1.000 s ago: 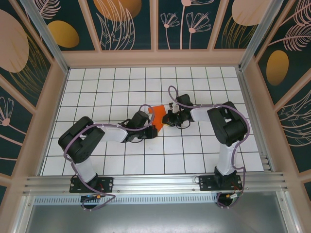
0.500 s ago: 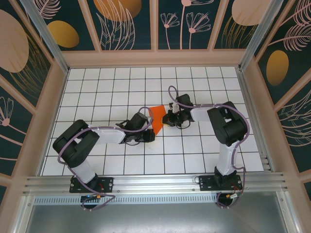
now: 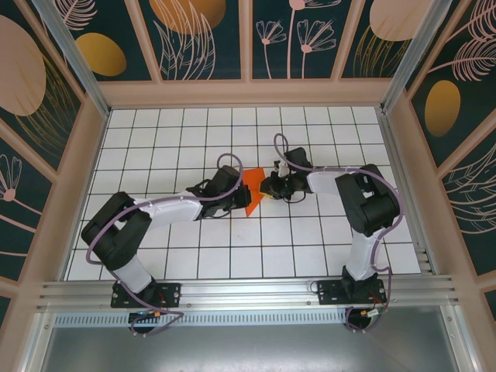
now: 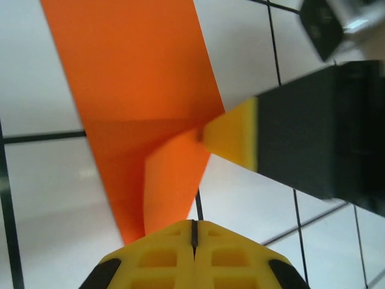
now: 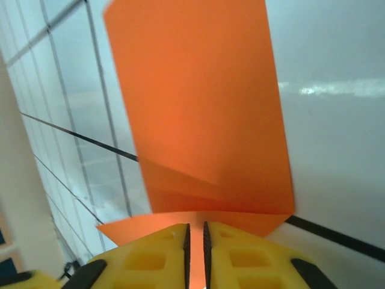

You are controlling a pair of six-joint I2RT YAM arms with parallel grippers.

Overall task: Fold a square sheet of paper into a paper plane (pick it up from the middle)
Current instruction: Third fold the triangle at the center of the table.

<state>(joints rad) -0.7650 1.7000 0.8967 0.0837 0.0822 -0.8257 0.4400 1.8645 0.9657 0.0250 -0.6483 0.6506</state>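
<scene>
Paper, folded and orange, lies about midway between the left and right edges of the tabletop, between the two arms. At a raised flap the left gripper has its jaws pressed together. The right gripper shows a sliver between its jaws at the paper's edge, and I cannot tell whether it grips.

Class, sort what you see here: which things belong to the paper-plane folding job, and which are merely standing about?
Belongs to the job:
- square sheet of paper, orange, partly folded
- left gripper
- right gripper

Merely there:
- white grid table
- patterned walls
- metal rail at the near edge
</scene>
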